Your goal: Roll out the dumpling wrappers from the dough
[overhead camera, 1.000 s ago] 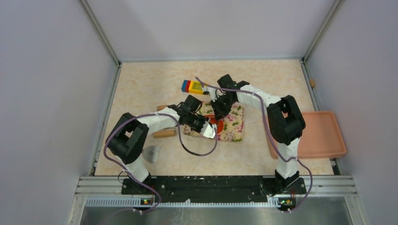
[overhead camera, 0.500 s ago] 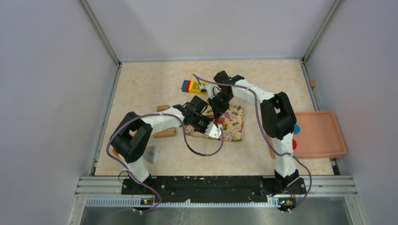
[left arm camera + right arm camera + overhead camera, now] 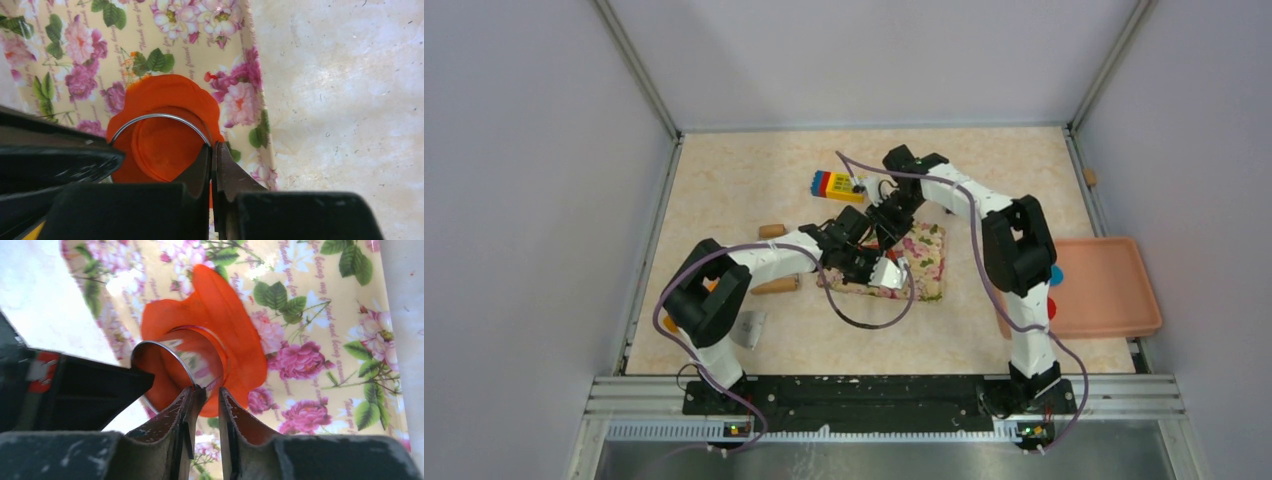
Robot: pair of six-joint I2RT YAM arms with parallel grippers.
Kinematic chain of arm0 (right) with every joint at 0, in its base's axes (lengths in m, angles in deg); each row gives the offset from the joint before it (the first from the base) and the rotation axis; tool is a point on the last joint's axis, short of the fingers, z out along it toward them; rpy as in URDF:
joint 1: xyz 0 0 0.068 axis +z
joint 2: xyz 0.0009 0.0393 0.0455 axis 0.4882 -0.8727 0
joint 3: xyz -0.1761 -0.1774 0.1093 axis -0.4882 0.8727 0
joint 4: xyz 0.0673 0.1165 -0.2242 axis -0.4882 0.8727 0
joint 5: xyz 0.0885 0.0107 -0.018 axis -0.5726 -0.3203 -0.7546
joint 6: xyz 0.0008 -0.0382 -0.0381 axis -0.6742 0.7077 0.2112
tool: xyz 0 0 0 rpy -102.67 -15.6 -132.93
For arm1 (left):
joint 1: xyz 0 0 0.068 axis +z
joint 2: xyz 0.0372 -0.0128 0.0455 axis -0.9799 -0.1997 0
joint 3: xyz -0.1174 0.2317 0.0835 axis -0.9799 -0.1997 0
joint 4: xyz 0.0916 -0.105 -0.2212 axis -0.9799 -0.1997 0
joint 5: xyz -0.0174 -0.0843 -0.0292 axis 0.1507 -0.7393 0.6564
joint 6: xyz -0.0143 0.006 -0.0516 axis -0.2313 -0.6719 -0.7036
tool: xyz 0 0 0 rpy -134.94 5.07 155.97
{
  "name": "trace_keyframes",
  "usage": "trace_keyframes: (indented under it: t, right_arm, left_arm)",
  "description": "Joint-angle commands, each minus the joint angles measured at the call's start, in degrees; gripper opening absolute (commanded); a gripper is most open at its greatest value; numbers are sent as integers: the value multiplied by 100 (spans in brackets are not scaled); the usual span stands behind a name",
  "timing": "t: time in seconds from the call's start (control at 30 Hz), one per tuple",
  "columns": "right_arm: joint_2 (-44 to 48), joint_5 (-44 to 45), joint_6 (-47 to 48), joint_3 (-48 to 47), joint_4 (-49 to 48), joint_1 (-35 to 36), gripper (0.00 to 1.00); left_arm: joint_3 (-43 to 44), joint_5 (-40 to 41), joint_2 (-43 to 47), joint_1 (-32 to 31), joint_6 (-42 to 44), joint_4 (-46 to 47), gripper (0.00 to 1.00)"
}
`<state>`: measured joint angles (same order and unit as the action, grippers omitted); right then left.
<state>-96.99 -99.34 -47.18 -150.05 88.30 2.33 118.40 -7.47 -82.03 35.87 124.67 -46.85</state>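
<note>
Left gripper (image 3: 212,150) has shifted right over the floral-print cloth (image 3: 75,50); it is clamped on the wall of the thin round metal ring (image 3: 160,115). Right gripper (image 3: 210,392): jaws slightly apart, at the ring. Flat red-orange clay dough (image 3: 170,90) lies on the cloth, under the ring.

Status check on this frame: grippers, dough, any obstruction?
Left gripper shut on metal ring. Right gripper slightly open beside it. Ring sits on flattened dough. Nothing in the way.

Metal ring (image 3: 200,360) on flat orange dough (image 3: 240,335), floral cloth (image 3: 320,305) beneath.
</note>
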Motion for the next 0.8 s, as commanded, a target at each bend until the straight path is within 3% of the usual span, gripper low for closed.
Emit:
trace_keyframes:
  t: [0.0, 0.2, 0.77]
  right_arm:
    - [336, -737, 170, -848, 817, -259, 26]
    - [398, -1156, 338, -1555, 1658, -745, 34]
    - [1544, -735, 584, -114, 1765, -1732, 33]
  left_arm:
    - [-122, 182, 36, -37, -358, -101, 0]
    - [4, 240, -25, -30, -620, -85, 0]
    - [695, 382, 828, 345, -1494, 179, 0]
